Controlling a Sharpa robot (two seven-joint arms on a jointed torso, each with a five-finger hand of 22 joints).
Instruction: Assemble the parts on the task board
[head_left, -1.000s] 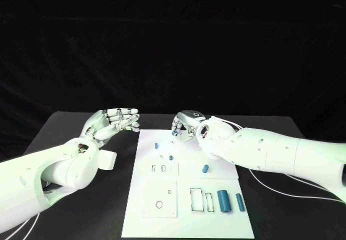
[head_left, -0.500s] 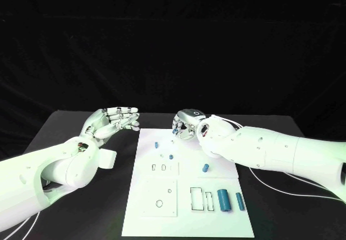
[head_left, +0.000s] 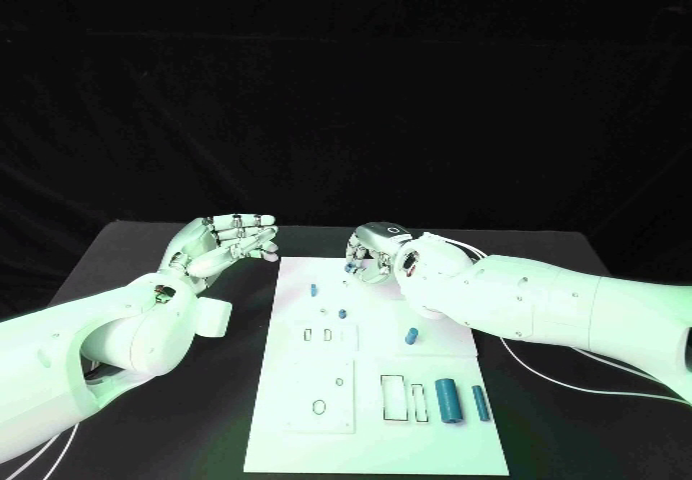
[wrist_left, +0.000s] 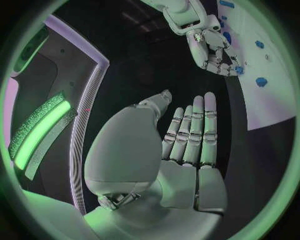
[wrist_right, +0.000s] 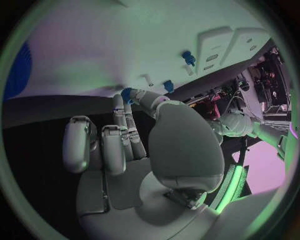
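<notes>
Both hands nearly unmoved: right hand pinching small blue part, left hand spread, empty.

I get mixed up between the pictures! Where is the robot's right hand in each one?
Head view: right hand at the board's far edge, pinching a blue part.
Left wrist view: beyond the left hand, over the board, at.
Right wrist view: in the middle, fingers reaching to the board.
Shared landmark: the white board.
</notes>
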